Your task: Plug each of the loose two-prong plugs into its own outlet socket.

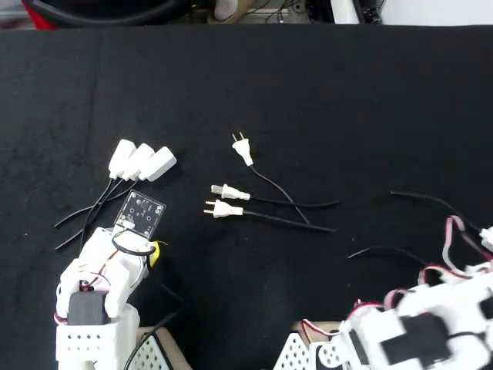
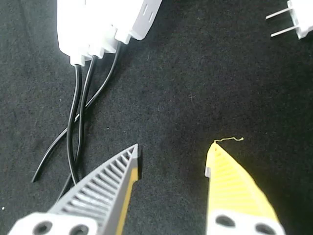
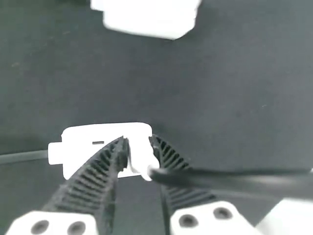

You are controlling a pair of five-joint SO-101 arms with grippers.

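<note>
Three white outlet sockets (image 1: 142, 162) lie side by side at the table's left, black cords trailing toward the left arm (image 1: 108, 270). Three loose white two-prong plugs lie mid-table: one (image 1: 243, 149) farther back, two (image 1: 229, 192) (image 1: 219, 208) side by side. My left gripper (image 2: 173, 149) is open over bare cloth, a short way from the sockets (image 2: 102, 24); one plug's prongs (image 2: 283, 23) show off to one side. My right gripper (image 3: 137, 142) is shut on a small white plug with a black cord, at a white corded block (image 3: 93, 144) with a slot, apparently a socket. Another white block (image 3: 146, 14) lies beyond it.
Black cloth covers the table (image 1: 323, 92). Two black cords (image 1: 420, 196) (image 1: 381, 250) run toward the right arm (image 1: 431, 327) at the front right. A black cable (image 3: 234, 181) crosses in front of the right gripper's fingers. The plugs' cords (image 1: 293, 208) cross each other mid-table.
</note>
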